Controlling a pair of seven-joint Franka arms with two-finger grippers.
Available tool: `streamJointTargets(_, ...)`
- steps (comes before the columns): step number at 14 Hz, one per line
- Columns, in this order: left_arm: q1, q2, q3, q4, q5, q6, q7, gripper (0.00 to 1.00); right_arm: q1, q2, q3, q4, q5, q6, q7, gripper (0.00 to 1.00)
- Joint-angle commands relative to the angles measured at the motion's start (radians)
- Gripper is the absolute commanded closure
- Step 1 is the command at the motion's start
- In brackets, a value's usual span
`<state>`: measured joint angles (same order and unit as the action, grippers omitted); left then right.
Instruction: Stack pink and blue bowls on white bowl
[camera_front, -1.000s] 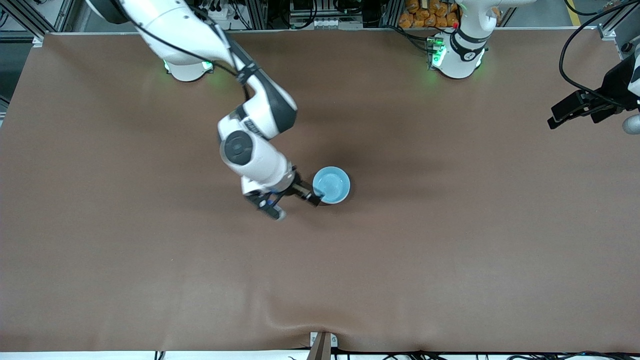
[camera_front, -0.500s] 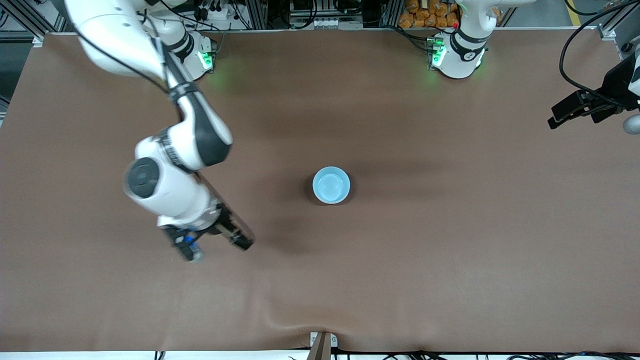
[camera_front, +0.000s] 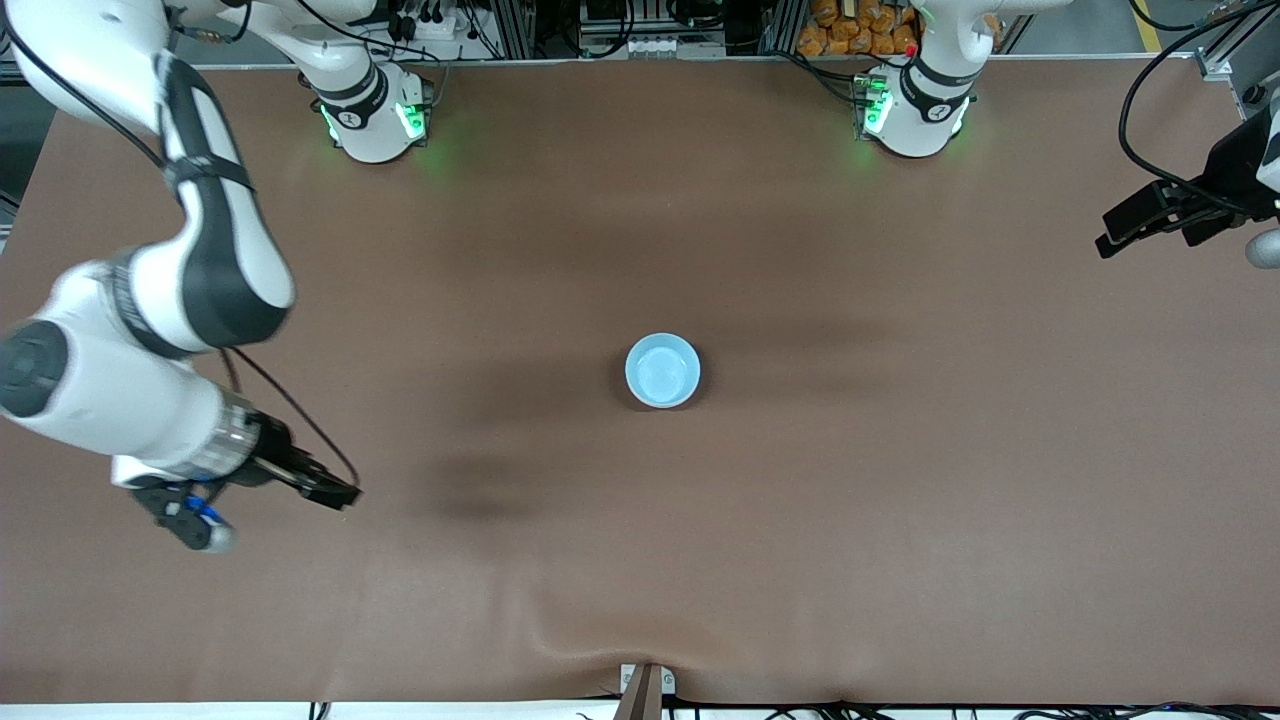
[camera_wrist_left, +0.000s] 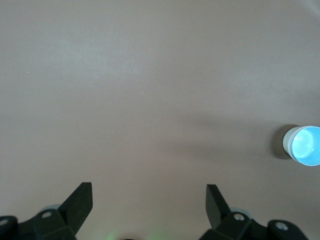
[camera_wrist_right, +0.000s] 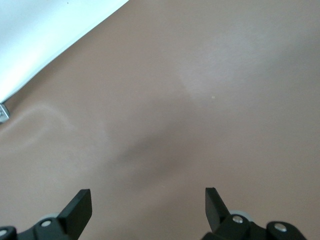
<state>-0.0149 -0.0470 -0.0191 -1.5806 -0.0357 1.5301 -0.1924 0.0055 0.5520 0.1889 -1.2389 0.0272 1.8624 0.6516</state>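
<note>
The right gripper (camera_front: 300, 487) hangs over the bare brown tabletop (camera_front: 800, 560) at the right arm's end, low in the front view, its fingers (camera_wrist_right: 80, 207) spread wide with nothing between them; the right wrist view shows only the brown cover and a white strip at its edge under them. Farther from the front camera, about mid-table, sits the blue bowl (camera_front: 662, 371), upright, its light blue inside facing up. In the left wrist view the blue bowl (camera_wrist_left: 302, 145) shows a white wall below its blue rim, so it sits on a white bowl (camera_wrist_left: 286, 141); a pink bowl cannot be made out. The left gripper (camera_front: 1130, 226) waits up over the left arm's end of the tabletop, fingers (camera_wrist_left: 80, 205) released and empty.
</note>
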Motion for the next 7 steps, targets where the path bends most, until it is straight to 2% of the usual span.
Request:
streamJointTargets(1, 0.006, 0.001, -0.001, 0.008, -0.026, -0.002, 0.024, 0.0, -0.01, -0.078, 0.02, 0.012, -0.041, -0.087, -0.19, 0.0)
streamJointTargets(3, 0.004, 0.004, -0.002, 0.008, -0.026, -0.001, 0.024, 0.0, -0.004, -0.156, -0.043, 0.007, -0.029, -0.187, -0.304, 0.0)
streamJointTargets(5, 0.001, 0.006, -0.002, 0.008, -0.026, 0.001, 0.024, 0.0, -0.005, -0.257, -0.055, -0.01, -0.026, -0.311, -0.337, 0.0)
streamJointTargets(7, 0.004, 0.004, -0.002, 0.007, -0.026, -0.001, 0.024, 0.0, 0.002, -0.395, -0.071, -0.123, -0.029, -0.351, -0.343, 0.0)
